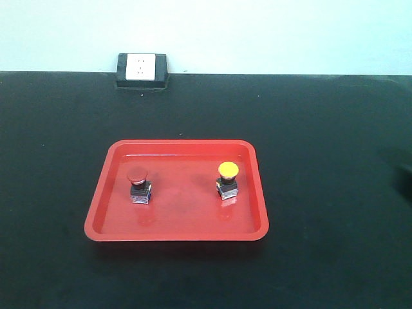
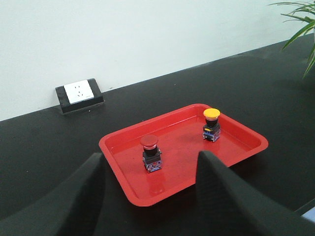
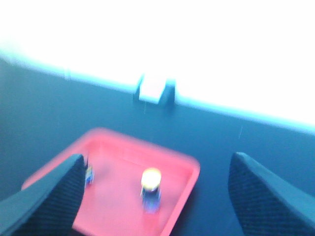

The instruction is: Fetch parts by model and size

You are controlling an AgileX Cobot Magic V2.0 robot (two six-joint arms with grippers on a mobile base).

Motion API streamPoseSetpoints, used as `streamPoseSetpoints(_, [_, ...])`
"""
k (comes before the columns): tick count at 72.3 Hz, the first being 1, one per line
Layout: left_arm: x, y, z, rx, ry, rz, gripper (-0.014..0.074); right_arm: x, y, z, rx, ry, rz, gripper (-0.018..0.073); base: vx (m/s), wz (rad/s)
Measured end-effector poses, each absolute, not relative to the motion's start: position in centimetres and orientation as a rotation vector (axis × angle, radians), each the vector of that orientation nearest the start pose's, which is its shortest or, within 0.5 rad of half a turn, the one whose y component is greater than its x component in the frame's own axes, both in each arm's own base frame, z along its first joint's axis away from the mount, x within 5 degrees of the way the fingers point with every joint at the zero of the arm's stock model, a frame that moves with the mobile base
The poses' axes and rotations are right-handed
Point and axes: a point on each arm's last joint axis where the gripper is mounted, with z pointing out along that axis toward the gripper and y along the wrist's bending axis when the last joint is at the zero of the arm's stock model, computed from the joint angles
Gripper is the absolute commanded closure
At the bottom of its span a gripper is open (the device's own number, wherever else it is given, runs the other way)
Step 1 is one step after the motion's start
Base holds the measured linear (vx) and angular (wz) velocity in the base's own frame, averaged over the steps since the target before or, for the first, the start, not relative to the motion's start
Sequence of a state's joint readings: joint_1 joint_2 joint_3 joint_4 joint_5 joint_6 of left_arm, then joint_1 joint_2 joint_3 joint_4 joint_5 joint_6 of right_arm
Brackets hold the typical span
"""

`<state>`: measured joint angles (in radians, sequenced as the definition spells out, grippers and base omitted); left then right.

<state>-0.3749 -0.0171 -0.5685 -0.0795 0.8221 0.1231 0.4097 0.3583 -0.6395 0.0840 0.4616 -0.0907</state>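
So the black table (image 1: 335, 129) fills basically everything, with a wall socket (image 1: 141, 68) sitting at its far edge, way beyond both grippers. Ahead of and below both wrists is the red tray (image 1: 103, 212), and both parts are standing upright in it, well apart from each other. From the left gripper (image 2: 150, 196), whose fingers (image 2: 221, 196) are spread wide with nothing between them, the red button (image 2: 150, 152) is straight ahead and a bit lower, almost framed in the gap, and the yellow button (image 2: 211, 124) is further out and off to its right. The right gripper (image 3: 155, 196) is also wide apart and empty, and its view is really blurry, but the yellow one shows as a blob just ahead and roughly centred between the fingers, with the red one half hidden behind its left finger (image 3: 54, 196). Neither arm shows up in the front view, so I'd guess they're both hanging back off the tray and no grab has started. What worries me: those mushroom caps are wider than the bases, so closing on the cap could let it squirt out or tip the switch over. The tray floor looks glossy too, so a nudge from one finger might just slide the part away. Also the tray rim is raised, and a low approach could clip it and shove the whole tray.
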Motion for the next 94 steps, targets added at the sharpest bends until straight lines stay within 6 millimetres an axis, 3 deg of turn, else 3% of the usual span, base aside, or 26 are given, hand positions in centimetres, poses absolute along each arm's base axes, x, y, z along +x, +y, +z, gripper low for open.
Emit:
streamPoseSetpoints(10, [-1.2, -0.1, 31.9, 0.416, 1.653, -0.278, 0.02, 1.1, 0.8, 32.8, -0.345, 1.467, 0.343, -0.0008, 0.0, 0.0])
streamPoseSetpoints(24, [-1.2, -0.1, 32.1, 0.407, 1.625, -0.279, 0.02, 1.5, 1.4, 29.1, -0.38, 1.713, 0.392, -0.0008, 0.0, 0.0])
streamPoseSetpoints(30, [-1.2, -0.1, 32.1, 0.406, 1.62, -0.279, 0.02, 1.9, 1.8, 29.1, -0.398, 1.722, 0.406, -0.0008, 0.0, 0.0])
streamPoseSetpoints(48, [-1.2, -0.1, 32.2, 0.405, 1.617, -0.28, 0.0218, 2.2, 1.7, 31.0, -0.381, 1.516, 0.375, 0.0026, 0.0, 0.0])
streamPoseSetpoints(56, [-1.2, -0.1, 32.1, 0.405, 1.618, -0.28, 0.0373, 2.2, 1.6, 31.3, -0.368, 1.476, 0.373, 0.0197, 0.0, 0.0])
streamPoseSetpoints(63, [-1.2, -0.1, 32.0, 0.409, 1.63, -0.279, 0.0603, 2.3, 1.6, 31.4, -0.372, 1.466, 0.358, 0.0484, 0.0, 0.0])
streamPoseSetpoints(66, [-1.3, -0.1, 31.9, 0.412, 1.641, -0.278, 0.0605, 2.3, 1.6, 31.4, -0.374, 1.463, 0.351, 0.0577, 0.0, 0.0])
streamPoseSetpoints(94, [-1.3, -0.1, 31.8, 0.417, 1.658, -0.277, 0.0603, 2.3, 1.5, 31.4, -0.381, 1.46, 0.333, 0.0568, 0.0, 0.0])
